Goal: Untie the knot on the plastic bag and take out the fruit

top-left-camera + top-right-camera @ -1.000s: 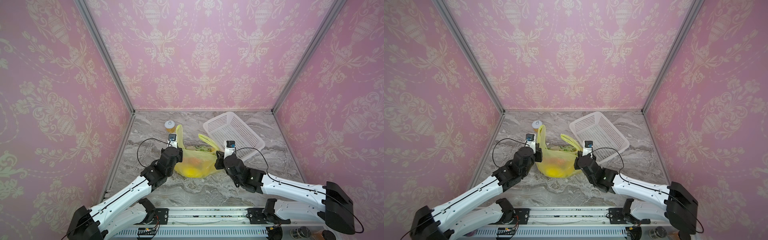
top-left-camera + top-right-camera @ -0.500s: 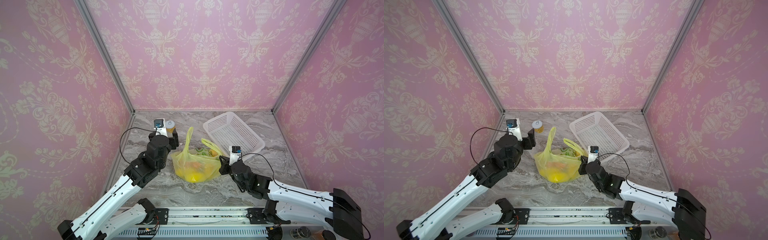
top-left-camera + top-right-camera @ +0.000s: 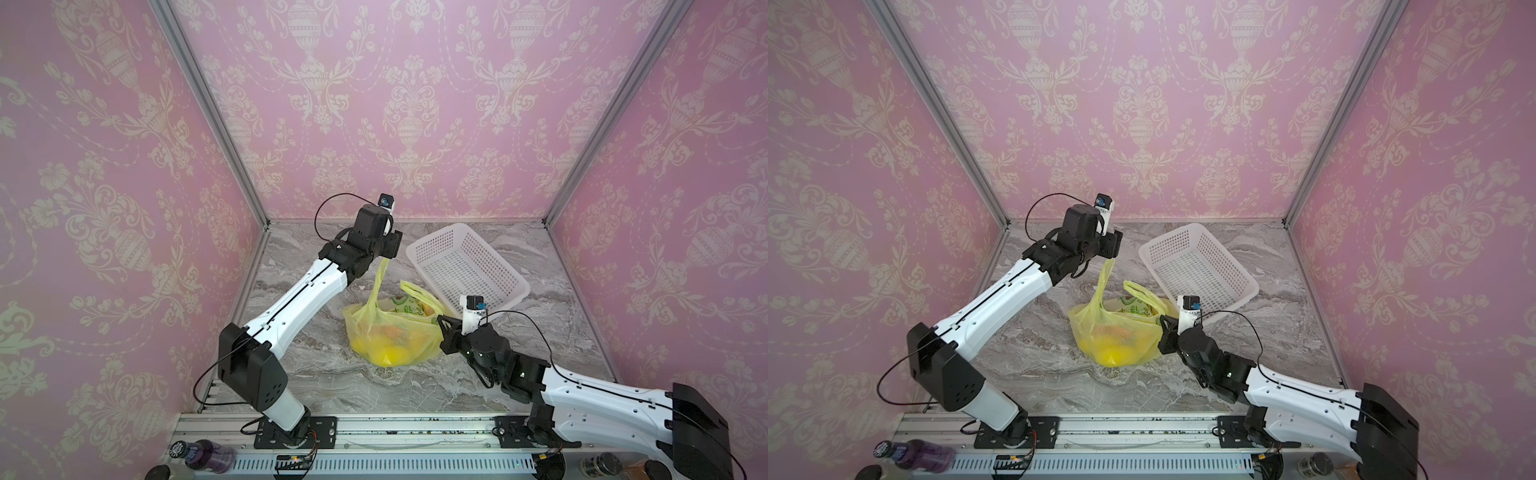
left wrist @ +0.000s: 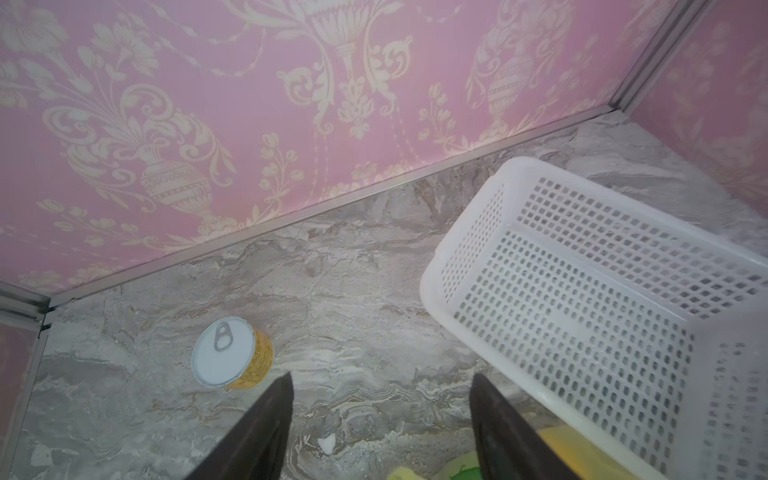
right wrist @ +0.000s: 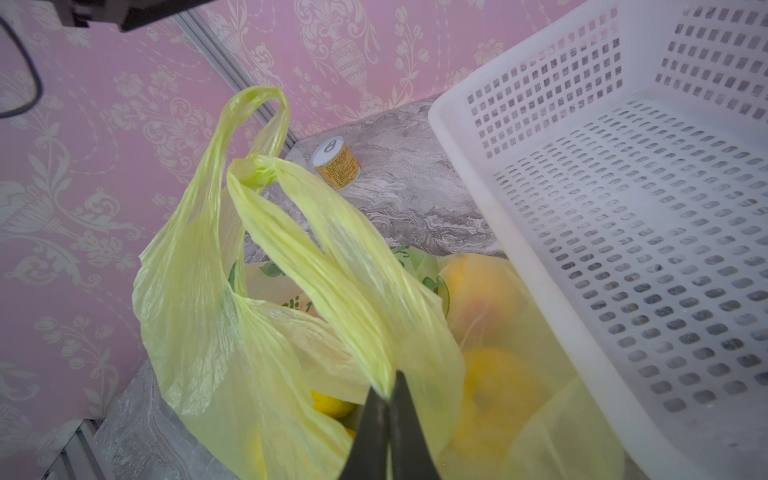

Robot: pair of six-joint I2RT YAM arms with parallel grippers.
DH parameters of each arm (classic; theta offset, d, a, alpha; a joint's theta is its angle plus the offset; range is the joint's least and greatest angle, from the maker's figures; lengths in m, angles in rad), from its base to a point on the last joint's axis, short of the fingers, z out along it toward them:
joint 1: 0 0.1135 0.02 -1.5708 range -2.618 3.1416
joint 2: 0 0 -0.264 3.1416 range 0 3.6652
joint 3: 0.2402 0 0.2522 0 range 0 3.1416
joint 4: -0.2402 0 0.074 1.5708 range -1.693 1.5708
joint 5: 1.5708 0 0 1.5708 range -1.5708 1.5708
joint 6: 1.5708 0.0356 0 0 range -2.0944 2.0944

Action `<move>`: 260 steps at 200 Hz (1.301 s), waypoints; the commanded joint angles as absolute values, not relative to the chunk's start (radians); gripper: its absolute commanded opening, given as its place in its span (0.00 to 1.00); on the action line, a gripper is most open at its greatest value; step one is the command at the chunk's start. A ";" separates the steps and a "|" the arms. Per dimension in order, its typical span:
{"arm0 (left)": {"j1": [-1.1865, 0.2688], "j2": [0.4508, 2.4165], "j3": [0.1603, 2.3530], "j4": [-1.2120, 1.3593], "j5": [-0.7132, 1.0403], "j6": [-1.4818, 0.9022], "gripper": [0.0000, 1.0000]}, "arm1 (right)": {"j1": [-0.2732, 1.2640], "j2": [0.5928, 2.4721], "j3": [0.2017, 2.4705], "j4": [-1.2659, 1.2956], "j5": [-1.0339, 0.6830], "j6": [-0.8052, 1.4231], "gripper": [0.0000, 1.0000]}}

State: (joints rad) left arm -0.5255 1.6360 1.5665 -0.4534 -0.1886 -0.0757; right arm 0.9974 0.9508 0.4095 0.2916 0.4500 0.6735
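Nothing legible anywhere. Green print on thin translucent yellow-green plastic bag [image 5: 199, 332], centre, too blurred to read. Fine print on small gold tin w/ white pull-tab lid [image 4: 230, 353], far left, too small.

The left arm [image 3: 299, 299] rises from its base at the front edge of the table [image 3: 332, 386], bends at the elbow and reaches toward the back edge, wrist raised well above the surface. The left gripper [image 4: 382, 380] has its two dark fingers spread wide apart. The right arm [image 3: 590, 392] stretches low from the front right corner toward the table's middle. The right gripper [image 5: 390, 401] has its fingers pressed together, pinching a strip of the plastic bag [image 5: 291, 257].
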 commanded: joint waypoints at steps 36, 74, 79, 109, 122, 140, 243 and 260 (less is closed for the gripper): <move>-0.477 1.705 1.588 -0.646 0.109 0.029 0.57 | 1.007 0.838 0.310 0.509 0.418 0.555 0.00; -0.478 1.689 1.552 -0.626 0.365 0.054 0.58 | 1.000 0.792 0.327 0.514 0.495 0.471 0.00; -0.479 1.686 1.547 -0.627 0.400 0.061 0.60 | 0.999 0.788 0.332 0.513 0.499 0.460 0.00; -0.513 1.681 1.540 -0.659 0.518 0.119 0.62 | 0.988 0.768 0.344 0.530 0.506 0.424 0.00; -0.522 1.656 1.514 -0.629 0.580 0.122 0.68 | 0.981 0.771 0.352 0.512 0.505 0.427 0.00; -0.539 1.608 1.468 -0.600 0.657 0.140 0.76 | 0.965 0.780 0.348 0.505 0.506 0.443 0.00; -0.677 1.638 1.411 -0.603 0.384 0.168 0.87 | 0.914 0.746 0.320 0.514 0.444 0.490 0.00; -0.679 1.656 1.417 -0.604 0.364 0.167 0.87 | 0.913 0.751 0.317 0.512 0.437 0.495 0.00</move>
State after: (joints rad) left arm -0.6773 1.6173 1.3941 -0.5850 0.4488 0.1604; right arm 0.9222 0.7639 0.3176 0.4854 0.4458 0.4728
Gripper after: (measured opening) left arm 0.870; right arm 0.059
